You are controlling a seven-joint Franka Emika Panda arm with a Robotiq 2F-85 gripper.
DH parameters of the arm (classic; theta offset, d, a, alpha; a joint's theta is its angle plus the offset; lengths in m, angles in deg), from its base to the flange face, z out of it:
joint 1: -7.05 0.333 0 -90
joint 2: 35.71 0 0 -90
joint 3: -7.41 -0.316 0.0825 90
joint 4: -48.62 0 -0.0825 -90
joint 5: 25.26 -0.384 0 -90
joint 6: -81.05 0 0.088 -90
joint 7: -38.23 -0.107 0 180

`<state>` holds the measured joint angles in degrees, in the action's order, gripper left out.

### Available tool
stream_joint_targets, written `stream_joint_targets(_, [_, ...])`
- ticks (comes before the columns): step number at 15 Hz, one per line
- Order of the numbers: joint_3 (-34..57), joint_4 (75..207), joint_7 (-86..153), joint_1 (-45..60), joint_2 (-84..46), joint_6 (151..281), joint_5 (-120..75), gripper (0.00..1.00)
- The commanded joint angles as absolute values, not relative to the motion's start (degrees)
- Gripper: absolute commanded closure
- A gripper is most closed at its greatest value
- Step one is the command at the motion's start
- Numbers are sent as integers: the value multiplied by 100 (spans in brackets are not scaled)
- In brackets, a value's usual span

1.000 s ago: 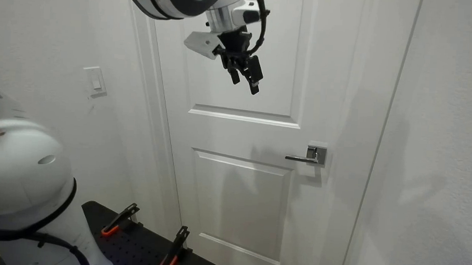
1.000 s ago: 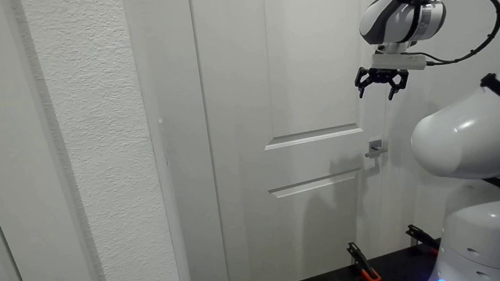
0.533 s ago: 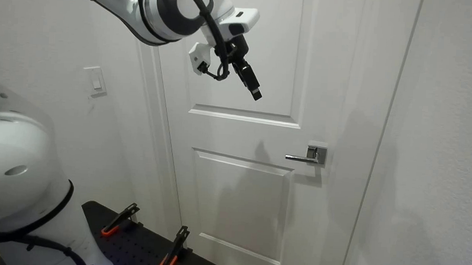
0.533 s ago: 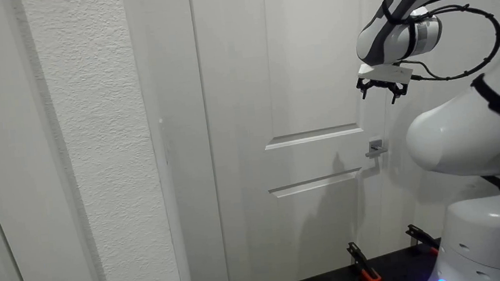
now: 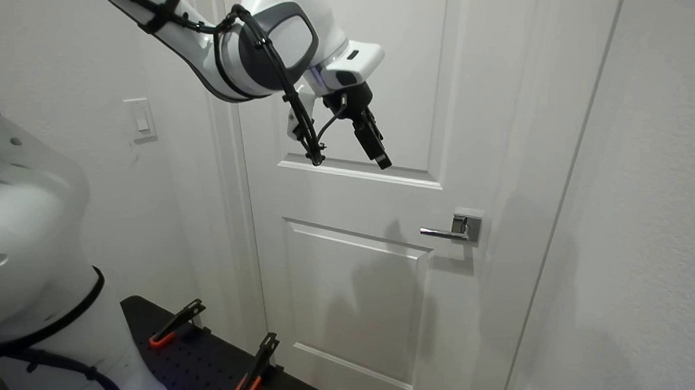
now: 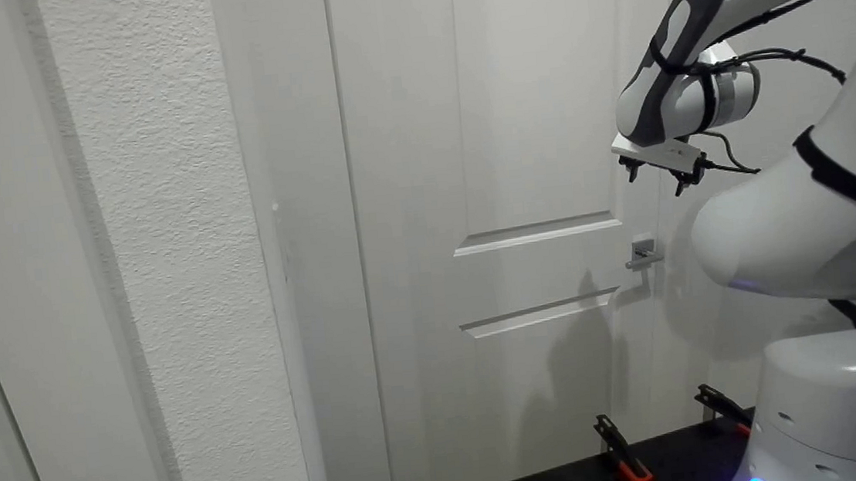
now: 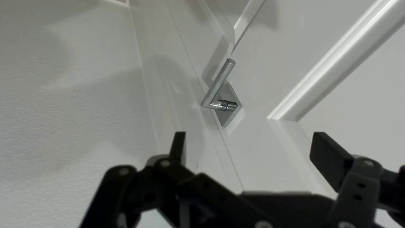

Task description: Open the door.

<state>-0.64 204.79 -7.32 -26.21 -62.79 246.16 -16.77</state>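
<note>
The gripper (image 7: 251,144) hangs spread, holding nothing. Ahead, the door (image 5: 376,205) looks shut, its handle (image 7: 219,82) below the gripper and well apart. A skewed approach could miss the handle; pulling before it turns fully would likely leave the door fast. The slack cable (image 5: 276,63) might snag, or too wide a swing scrape the wall (image 5: 641,196).
</note>
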Motion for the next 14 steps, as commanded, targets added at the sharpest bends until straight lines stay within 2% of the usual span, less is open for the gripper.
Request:
stream_joint_targets(1, [-540, 20439, -1221, -3111, -5788, 25191, -1466, 0])
stream_joint_targets(14, [-2264, 19718, -1907, -5487, -4250, 26186, -255, 0])
